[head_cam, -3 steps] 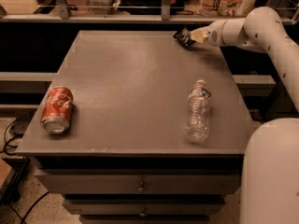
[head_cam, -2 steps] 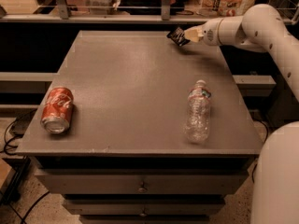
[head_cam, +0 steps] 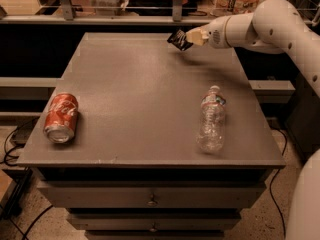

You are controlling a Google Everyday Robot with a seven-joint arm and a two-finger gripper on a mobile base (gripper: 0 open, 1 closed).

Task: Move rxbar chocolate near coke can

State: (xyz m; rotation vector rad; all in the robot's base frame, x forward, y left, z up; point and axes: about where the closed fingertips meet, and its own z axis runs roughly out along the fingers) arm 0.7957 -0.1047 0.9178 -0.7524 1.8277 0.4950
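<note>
**Bar aloft, can on its side**

The black rxbar chocolate (head_cam: 178,39) hangs tilted above the desk's far edge, pinched by the gripper (head_cam: 187,37). The red coke can (head_cam: 61,117) lies on its side near the front-left corner.

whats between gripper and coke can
Camera view: only bare tabletop between the gripper, at the far edge holding the rxbar chocolate, and the coke can; water bottle lies aside.

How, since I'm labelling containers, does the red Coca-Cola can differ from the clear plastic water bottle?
The red Coca-Cola can is opaque metal; the clear plastic water bottle is see-through. The can is shorter and stubbier, the bottle longer. The can lies front left on the grey table, the bottle front right. Both lie on their sides. The gripper holds the small black wrapped bar above its far edge.
</note>
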